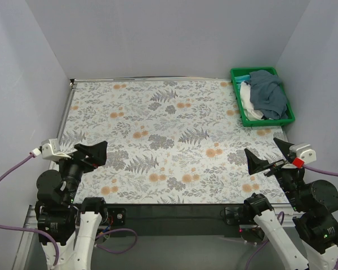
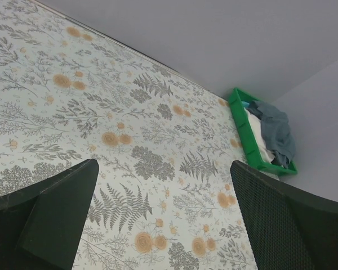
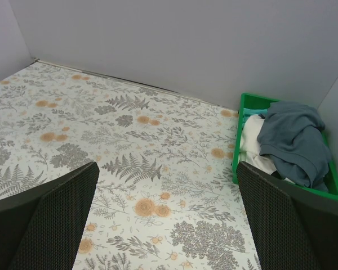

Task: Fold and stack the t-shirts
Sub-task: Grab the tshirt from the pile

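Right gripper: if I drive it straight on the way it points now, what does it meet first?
The right gripper would likely meet the far wall first, left of the green tray; nothing shows in between.

1. The bench stretches ahead of both arms.
2. The tray sits on the bench, in its far right corner.
3. The t-shirts lie heaped in the tray, one draped over the others.
4. The left fingers hang over the bench's near left part.
5. The right fingers hang over its near right part, with the tray behind them.
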Robot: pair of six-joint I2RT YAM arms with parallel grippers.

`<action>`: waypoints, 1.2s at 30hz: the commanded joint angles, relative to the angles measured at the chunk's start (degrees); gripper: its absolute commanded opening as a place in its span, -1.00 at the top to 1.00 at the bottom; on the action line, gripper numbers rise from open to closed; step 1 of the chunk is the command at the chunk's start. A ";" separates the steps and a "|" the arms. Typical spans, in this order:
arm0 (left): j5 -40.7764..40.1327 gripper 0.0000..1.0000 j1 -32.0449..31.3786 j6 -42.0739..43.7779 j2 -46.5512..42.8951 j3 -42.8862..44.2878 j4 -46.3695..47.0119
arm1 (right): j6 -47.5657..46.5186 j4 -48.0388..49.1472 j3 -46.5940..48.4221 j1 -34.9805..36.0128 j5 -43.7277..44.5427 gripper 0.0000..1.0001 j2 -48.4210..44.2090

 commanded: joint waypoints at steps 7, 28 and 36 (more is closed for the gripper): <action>-0.31 -0.96 0.27 2.71 3.09 0.92 -2.48 | 1.75 1.11 -1.18 0.40 2.06 -0.97 4.55; 3.21 -0.96 -3.77 0.52 8.20 -3.03 1.91 | 1.57 14.64 9.01 -10.63 22.04 -0.97 58.42; 4.35 -0.96 -6.67 0.07 8.98 -2.86 2.09 | 4.74 18.16 19.10 -24.89 11.74 -0.48 75.46</action>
